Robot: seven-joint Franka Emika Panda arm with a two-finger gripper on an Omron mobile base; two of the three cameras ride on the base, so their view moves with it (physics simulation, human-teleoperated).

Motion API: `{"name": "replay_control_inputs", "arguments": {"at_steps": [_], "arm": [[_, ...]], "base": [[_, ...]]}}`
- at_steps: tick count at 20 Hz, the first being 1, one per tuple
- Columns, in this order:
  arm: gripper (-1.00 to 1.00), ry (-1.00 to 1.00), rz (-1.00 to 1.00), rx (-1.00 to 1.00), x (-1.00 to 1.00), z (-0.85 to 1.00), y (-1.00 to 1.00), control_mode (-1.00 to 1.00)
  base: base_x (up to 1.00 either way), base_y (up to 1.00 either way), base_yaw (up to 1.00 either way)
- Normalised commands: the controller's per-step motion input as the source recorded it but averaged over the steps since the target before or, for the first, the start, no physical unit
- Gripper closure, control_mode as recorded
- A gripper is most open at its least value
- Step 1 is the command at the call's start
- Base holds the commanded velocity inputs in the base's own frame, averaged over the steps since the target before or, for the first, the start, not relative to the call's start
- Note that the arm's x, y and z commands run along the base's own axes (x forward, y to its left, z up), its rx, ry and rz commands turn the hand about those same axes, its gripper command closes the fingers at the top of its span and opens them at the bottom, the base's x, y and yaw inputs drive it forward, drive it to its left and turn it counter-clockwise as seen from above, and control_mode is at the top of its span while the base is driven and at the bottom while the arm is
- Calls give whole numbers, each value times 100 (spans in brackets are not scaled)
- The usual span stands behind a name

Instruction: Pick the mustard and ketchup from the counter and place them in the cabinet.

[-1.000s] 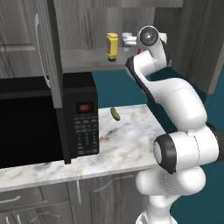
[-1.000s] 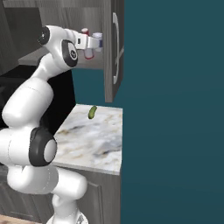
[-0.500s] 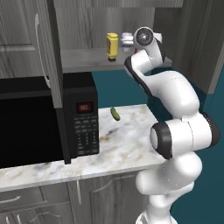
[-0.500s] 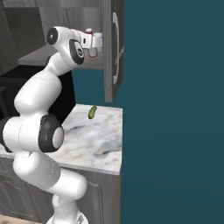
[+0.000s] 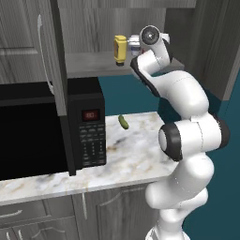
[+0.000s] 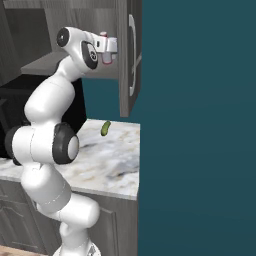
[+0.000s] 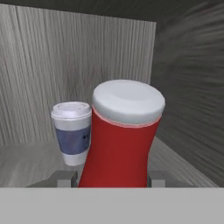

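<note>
The ketchup [image 7: 120,144], a red bottle with a white cap, stands upright between my fingers [image 7: 65,178], and my gripper [image 7: 110,179] is shut on it. In the left base view my gripper [image 5: 133,46] reaches into the open cabinet [image 5: 89,63] just above its shelf. The yellow mustard [image 5: 120,48] stands on that shelf, right next to my hand. From the right, my gripper [image 6: 106,47] is level with the cabinet door [image 6: 127,55]. The marble counter [image 5: 136,150] lies below.
A white-and-blue paper cup [image 7: 72,131] stands on the shelf behind and left of the ketchup. A small green pickle [image 5: 123,122] lies on the counter beside the black microwave [image 5: 42,131]. The cabinet's left door [image 5: 54,51] hangs open over the microwave.
My hand has edged a little further left into the cabinet with the ketchup, and the arm's elbow has swung round. The mustard and the pickle have stayed put.
</note>
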Motion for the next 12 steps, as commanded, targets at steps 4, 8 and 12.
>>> {"name": "replay_control_inputs", "arguments": {"at_steps": [4, 8, 12], "arm": [[100, 0, 0, 0, 1, -3, 0, -100], [100, 0, 0, 0, 3, -11, 0, -100], [100, 0, 0, 0, 4, -17, 0, -100]], "base": [[0, 0, 0], [0, 0, 0], [0, 0, 0]]}}
